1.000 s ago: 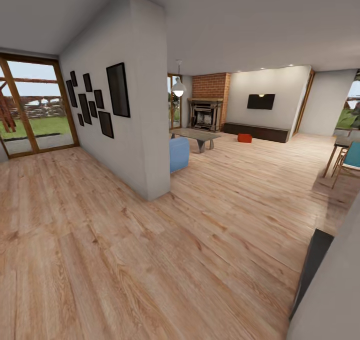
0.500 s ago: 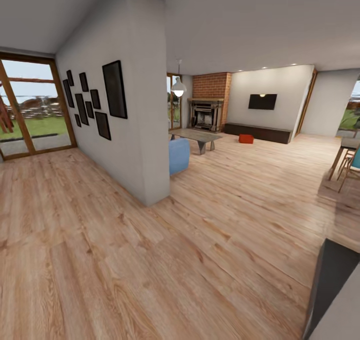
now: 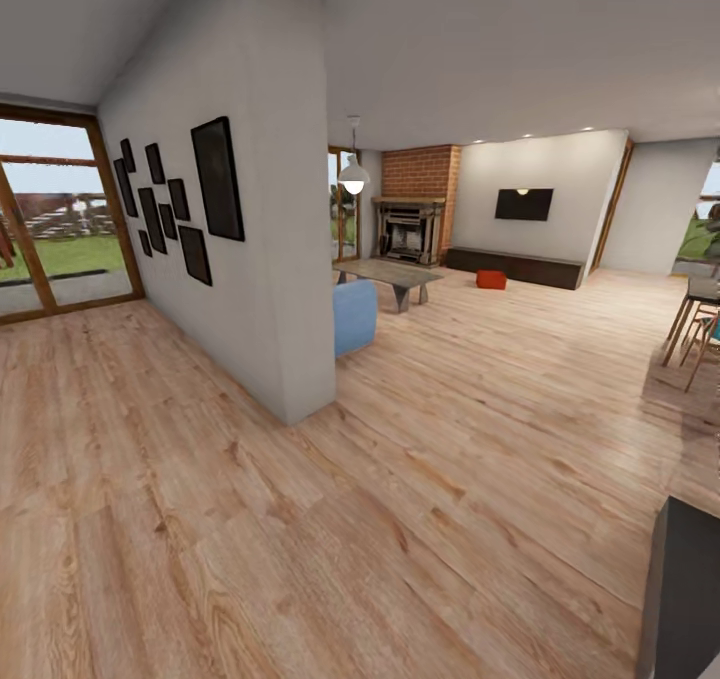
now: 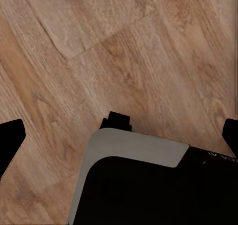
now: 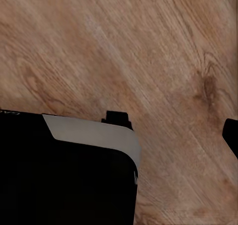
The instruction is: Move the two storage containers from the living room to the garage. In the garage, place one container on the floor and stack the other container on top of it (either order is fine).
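One orange-red storage container (image 3: 490, 278) sits on the light wood floor far ahead in the living room, in front of a long dark TV bench (image 3: 515, 264). It lies beyond the grey-brown low table (image 3: 393, 274) and the blue sofa (image 3: 355, 316). Both wrist views look straight down at wood planks and the robot's dark base. My left gripper (image 4: 121, 135) is open, its fingertips (image 4: 11, 140) spread to the picture's edges with nothing between them. My right gripper (image 5: 119, 135) shows one fingertip (image 5: 231, 135) far out at the edge, also holding nothing.
A white partition wall (image 3: 270, 259) with black frames juts out at the left, ending beside the sofa. A dining table with chairs (image 3: 698, 321) stands at the right edge. A dark panel (image 3: 690, 599) rises at the near right. A brick fireplace (image 3: 410, 227) is at the back.
The whole head view has shifted: the partition wall looms larger and the dark panel at the right has slid lower, so the camera moved. Nothing in the room moved.
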Robot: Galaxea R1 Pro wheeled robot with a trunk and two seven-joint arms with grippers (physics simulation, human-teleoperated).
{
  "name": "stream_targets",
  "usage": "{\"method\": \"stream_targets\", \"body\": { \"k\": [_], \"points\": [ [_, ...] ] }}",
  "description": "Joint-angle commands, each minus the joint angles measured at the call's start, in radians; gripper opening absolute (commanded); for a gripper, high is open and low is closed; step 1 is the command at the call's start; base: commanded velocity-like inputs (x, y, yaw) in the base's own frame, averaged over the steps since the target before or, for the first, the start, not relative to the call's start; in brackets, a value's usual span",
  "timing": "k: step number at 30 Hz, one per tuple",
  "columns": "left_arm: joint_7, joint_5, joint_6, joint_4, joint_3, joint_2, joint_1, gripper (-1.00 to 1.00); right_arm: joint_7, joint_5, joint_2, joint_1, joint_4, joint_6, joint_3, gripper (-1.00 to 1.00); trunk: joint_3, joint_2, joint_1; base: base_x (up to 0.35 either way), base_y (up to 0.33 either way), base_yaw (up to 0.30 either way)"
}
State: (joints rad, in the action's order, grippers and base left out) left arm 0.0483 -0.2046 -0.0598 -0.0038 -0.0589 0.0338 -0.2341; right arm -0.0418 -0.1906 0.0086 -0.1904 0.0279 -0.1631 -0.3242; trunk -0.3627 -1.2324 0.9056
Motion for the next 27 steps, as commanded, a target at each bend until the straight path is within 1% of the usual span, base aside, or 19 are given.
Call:
{"method": "stream_targets", "body": {
  "k": [1, 7, 9, 18, 27],
  "points": [
    [0.001, -0.001, -0.003, 0.001, -0.005, 0.0, -0.001, 1.0, -0.002, -0.01, 0.002, -0.001, 0.003, -0.006, -0.009, 1.0, 0.0, -0.001, 0.001, 0.322, 0.0, -0.158],
    [0.001, -0.001, -0.004, 0.001, -0.005, 0.0, -0.001, 1.0, -0.002, -0.009, 0.003, -0.001, 0.003, -0.006, -0.009, 1.0, 0.004, -0.001, 0.001, 0.322, 0.0, -0.233],
    [0.001, -0.001, -0.004, 0.001, -0.005, 0.0, -0.001, 1.0, -0.007, -0.008, 0.004, -0.001, 0.003, -0.006, -0.009, 1.0, 0.004, -0.001, 0.001, 0.322, 0.0, -0.097],
    [0.001, -0.001, -0.003, 0.001, -0.005, 0.0, -0.001, 1.0, -0.013, -0.004, -0.001, -0.001, 0.003, -0.005, -0.009, 1.0, 0.004, -0.001, 0.001, 0.322, 0.0, -0.018],
    [0.001, -0.001, -0.002, 0.001, -0.005, 0.0, -0.001, 1.0, -0.013, -0.004, 0.002, -0.001, 0.003, -0.004, -0.01, 1.0, 0.004, -0.001, 0.001, 0.322, 0.0, 0.0]
  ]
}}
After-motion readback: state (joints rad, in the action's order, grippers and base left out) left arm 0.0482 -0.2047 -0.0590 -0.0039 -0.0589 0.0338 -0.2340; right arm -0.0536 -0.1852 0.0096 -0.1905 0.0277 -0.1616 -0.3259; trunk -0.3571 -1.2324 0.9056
